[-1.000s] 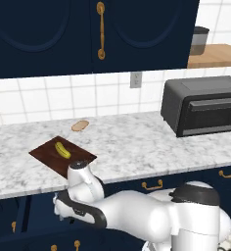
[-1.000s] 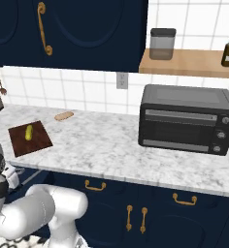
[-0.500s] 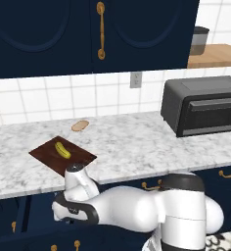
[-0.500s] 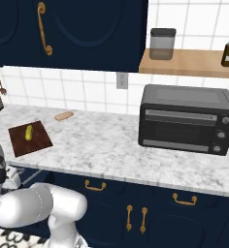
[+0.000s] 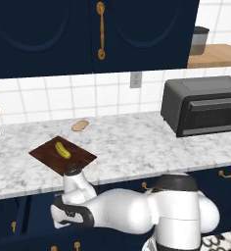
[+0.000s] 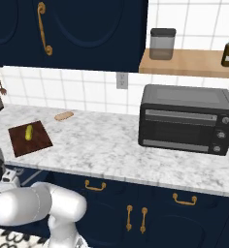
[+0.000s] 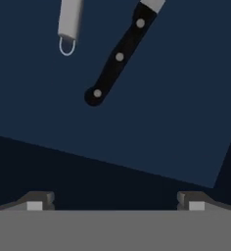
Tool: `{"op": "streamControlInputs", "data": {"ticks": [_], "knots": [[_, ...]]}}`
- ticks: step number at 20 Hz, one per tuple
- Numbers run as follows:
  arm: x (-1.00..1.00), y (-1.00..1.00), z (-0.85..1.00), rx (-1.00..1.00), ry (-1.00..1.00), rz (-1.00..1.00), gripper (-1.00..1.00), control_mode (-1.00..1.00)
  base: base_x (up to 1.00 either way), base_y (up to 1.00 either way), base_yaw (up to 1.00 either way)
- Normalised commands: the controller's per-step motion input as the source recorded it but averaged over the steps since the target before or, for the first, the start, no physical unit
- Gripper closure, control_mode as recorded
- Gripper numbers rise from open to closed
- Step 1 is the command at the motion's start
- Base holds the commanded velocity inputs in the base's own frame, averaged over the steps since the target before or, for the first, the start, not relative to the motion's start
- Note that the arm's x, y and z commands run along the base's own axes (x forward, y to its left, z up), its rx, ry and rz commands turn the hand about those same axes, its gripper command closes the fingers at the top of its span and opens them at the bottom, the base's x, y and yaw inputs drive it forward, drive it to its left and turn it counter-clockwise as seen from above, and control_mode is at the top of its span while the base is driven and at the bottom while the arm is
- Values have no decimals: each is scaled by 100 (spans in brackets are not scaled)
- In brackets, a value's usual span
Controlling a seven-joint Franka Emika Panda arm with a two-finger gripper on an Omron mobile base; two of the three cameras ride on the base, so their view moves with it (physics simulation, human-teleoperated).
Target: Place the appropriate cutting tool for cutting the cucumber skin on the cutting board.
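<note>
Gripper (image 7: 115,198) jaws wide apart, empty, over a dark blue surface.
We note the peeler (image 7: 69,22) handle end beside the black-handled knife (image 7: 118,58), both ahead of the fingertips; the cucumber (image 5: 62,150) lies on the cutting board (image 5: 44,156) on the counter (image 5: 137,142).

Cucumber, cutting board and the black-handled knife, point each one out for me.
cucumber (image 5: 62,149): left base view, middle of its body.
cutting board (image 5: 46,156): left base view, bare wood near the left corner.
black-handled knife (image 7: 118,58): hand view, middle rivet of the handle.
</note>
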Motion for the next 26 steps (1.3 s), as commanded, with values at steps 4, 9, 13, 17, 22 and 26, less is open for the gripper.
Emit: {"op": "streamControlInputs", "data": {"ticks": [4,9,13,17,22,26], "knots": [[-58,2,-2,3,6,2,-100,-100,0,0,0],[-87,6,0,2,5,0,-100,-100,0,0,0],[-74,1,-7,1,0,0,-100,-100,0,0,0],[10,0,25,2,-3,0,-100,-100,0,0,0],[83,0,45,0,-13,0,-100,-100,0,0,0],[70,9,17,0,-7,0,-100,-100,0,0,0]]}}
